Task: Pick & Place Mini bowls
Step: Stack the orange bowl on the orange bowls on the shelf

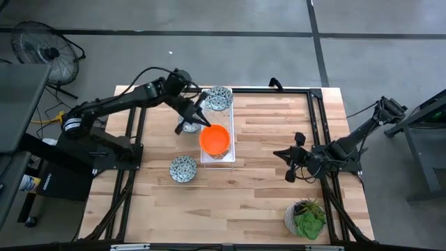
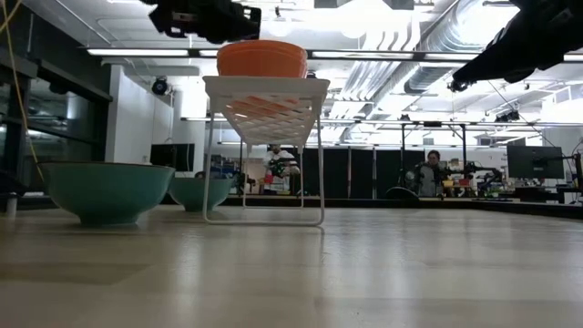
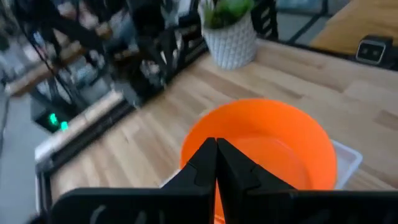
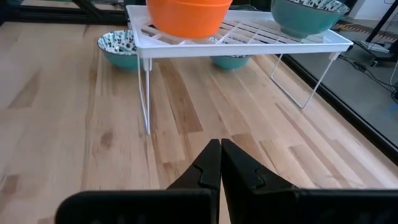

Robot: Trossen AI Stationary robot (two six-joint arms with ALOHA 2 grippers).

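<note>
We see the left hand (image 1: 203, 123) above the white rack (image 1: 229, 150), its two fingers pressed together and holding nothing; in the left wrist view the closed fingertips (image 3: 216, 163) hang just over the near rim of the orange bowl (image 3: 268, 144). This orange bowl (image 1: 214, 139) sits on top of the rack, toward the end that lies nearer the middle of the desk (image 1: 265, 195). At the other end of the rack rests a patterned bowl (image 1: 219, 98), whitish inside with a dense grey-green pattern and teal outside. A second patterned bowl (image 1: 183, 168) stands on the desk beside the rack, on the left arm's side, only a little apart from it. A third bowl (image 1: 188, 126) is partly hidden under the left arm, just beside the rack — we cannot tell its pattern clearly from above. In the low view two teal bowls stand on the desk, one larger in the picture (image 2: 107, 190) and one farther off (image 2: 196, 192), next to the rack's thin legs (image 2: 208, 173). The right hand (image 1: 282, 153) waits over the bare desk on the right side, its fingers (image 4: 219, 163) together and empty, pointing toward the rack. A pale pot with a green plant (image 1: 305, 217) stands at the desk's near right corner — far from all the bowls
</note>
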